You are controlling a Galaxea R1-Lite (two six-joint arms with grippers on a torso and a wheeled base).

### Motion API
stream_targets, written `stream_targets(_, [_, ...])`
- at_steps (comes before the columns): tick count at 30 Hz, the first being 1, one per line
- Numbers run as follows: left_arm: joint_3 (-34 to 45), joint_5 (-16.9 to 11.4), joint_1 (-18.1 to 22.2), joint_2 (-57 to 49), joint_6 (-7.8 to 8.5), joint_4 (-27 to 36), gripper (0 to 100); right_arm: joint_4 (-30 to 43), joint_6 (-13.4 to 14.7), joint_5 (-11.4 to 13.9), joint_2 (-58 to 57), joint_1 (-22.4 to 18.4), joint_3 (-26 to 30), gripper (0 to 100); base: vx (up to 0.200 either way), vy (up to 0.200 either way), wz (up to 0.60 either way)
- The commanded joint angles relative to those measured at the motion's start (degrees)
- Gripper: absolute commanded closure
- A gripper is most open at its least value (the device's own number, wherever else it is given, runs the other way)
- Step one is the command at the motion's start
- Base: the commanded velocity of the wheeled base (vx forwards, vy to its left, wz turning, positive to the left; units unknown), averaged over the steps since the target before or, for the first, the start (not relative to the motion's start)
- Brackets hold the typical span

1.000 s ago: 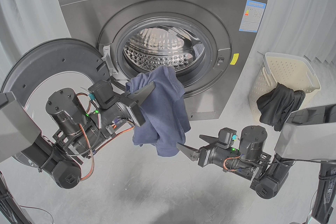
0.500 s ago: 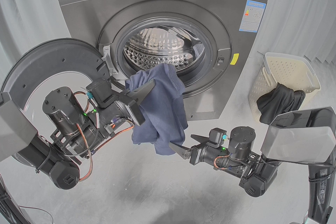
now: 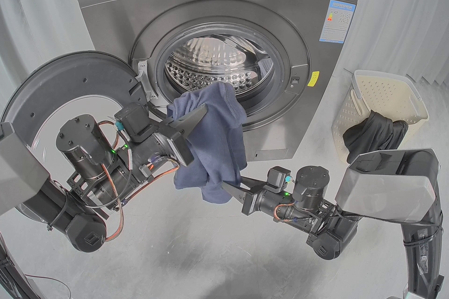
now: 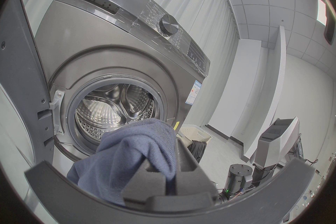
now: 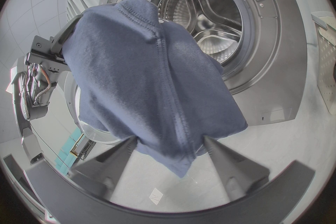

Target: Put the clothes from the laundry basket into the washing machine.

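A dark blue garment (image 3: 216, 138) hangs from my left gripper (image 3: 196, 116), which is shut on its upper part just in front of the washing machine's open drum (image 3: 216, 62). In the left wrist view the blue garment (image 4: 133, 149) drapes over my left gripper (image 4: 171, 168). My right gripper (image 3: 232, 183) is open below it, with one finger on each side of the garment's lower hem; the right wrist view shows the blue garment (image 5: 154, 81) sagging between the spread fingers (image 5: 224, 165) of that gripper (image 5: 169, 140). A black garment (image 3: 374, 138) hangs over the cream laundry basket's rim (image 3: 390, 80).
The round washer door (image 3: 70, 80) is swung open to the left, behind my left arm. The basket stands on the floor to the right of the machine (image 3: 299, 24). Bare grey floor (image 3: 187, 253) lies in front.
My right arm has moved left and slightly up, bringing its open fingers around the garment's lower hem. The left gripper and garment have hardly moved.
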Motion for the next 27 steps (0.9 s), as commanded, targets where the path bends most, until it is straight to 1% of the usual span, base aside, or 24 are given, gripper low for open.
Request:
stream_targets(1, [-0.03,0.01,0.09,-0.02,-0.03,-0.21,100,-0.01,0.36,0.25,0.15,0.61,-0.51,100,0.000,0.000,0.00])
stream_targets(5, [-0.12,0.01,0.26,-0.02,-0.03,-0.21,100,-0.09,1.41,0.43,-0.03,1.13,-0.42,100,0.000,0.000,0.00])
stream_targets(13, [-0.38,0.01,0.44,0.06,-0.12,-0.21,100,-0.09,1.32,-0.10,-0.64,0.70,0.55,100,0.000,0.000,0.00])
stream_targets(15, [-0.38,0.01,0.53,-0.11,-0.12,-0.21,100,-0.01,0.80,-0.10,-0.38,0.43,1.25,100,0.000,0.000,0.00])
stream_targets(16, [-0.38,0.01,0.61,-0.11,-0.21,-0.21,100,-0.09,0.80,-0.10,-0.03,0.34,1.16,0,0.000,0.000,0.00])
stream_targets(24, [-0.38,0.01,0.53,-0.11,-0.12,-0.21,100,-0.09,0.36,-0.01,0.33,0.17,0.81,0,0.000,0.000,0.00])
stream_targets(26, [-0.38,0.01,0.53,-0.20,-0.12,-0.21,100,-0.01,-0.79,0.25,0.77,0.52,0.11,0,0.000,0.000,0.00])
stream_targets(27, [-0.38,0.01,0.53,-0.20,-0.21,-0.21,100,-0.01,-0.87,0.25,1.29,0.70,-0.59,0,0.000,0.000,0.00])
